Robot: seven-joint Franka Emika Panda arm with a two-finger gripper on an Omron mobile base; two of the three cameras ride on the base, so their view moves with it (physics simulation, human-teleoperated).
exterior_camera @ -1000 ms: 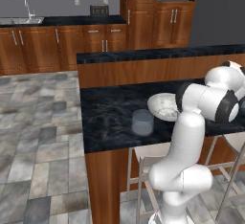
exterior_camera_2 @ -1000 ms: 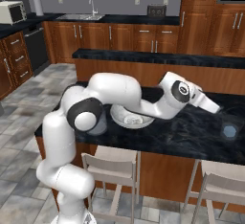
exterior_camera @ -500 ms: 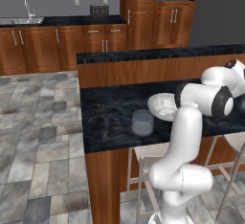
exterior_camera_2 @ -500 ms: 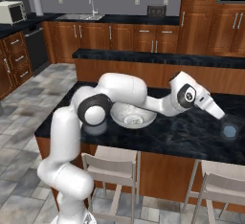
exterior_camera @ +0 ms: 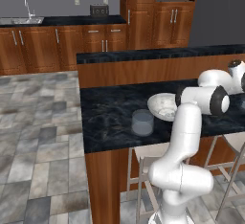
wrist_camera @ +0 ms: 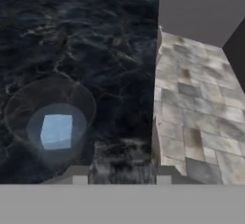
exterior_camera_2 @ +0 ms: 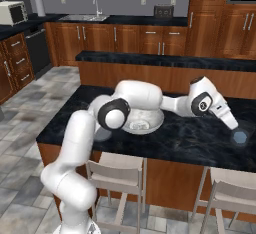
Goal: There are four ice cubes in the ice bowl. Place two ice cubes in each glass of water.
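In the hand view one ice cube [wrist_camera: 56, 131] lies at the bottom of the far glass of water [wrist_camera: 50, 122], a pale blue block with soft corners seen through the clear wall. This glass stands near the right end of the tabletop [exterior_camera_2: 200, 143], where it also shows in the right base view as a small bluish tumbler, just beside the tip of the gripper [exterior_camera_2: 233, 123]. So at least one cube seems to be delivered there; I cannot see a second one in it.

The other glass of water [exterior_camera: 142, 122] stands near the left part of the island, short, straight-sided and translucent grey-blue. No ice shows inside it. Between the two glasses sits the ice bowl [exterior_camera: 160, 107], wide, shallow and speckled grey-white like stoneware. Its contents are partly hidden by the arm.

The gripper hovers beside the far glass. The pictures do not show if its jaws are open or closed, or if a cube is between them, so I cannot tell.

The tabletop is dark polished stone with pale veins, on a brown wooden base. Most of the task probably remains.
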